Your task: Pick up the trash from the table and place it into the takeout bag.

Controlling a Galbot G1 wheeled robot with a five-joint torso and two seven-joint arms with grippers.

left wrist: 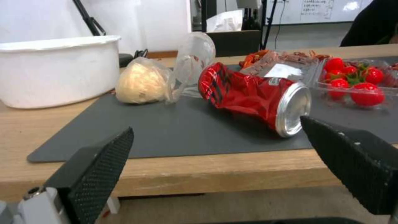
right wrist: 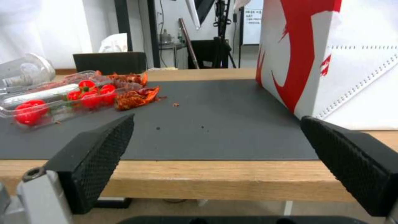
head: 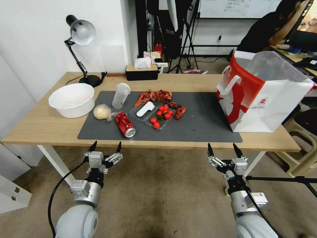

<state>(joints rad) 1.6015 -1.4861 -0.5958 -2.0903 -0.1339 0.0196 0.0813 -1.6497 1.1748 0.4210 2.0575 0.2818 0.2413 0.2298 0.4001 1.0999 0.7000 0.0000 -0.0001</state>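
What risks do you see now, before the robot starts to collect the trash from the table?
The crushed red can lies on its side near the table edge, so the open left gripper might roll it off. The clear cup could roll. The takeout bag overhangs the table's right edge and might topple.

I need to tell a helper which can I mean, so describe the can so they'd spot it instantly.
On the table's grey mat, look near its front left edge. The can lies on its side beside a wrapped pale ball; it alone is red, crushed metal.
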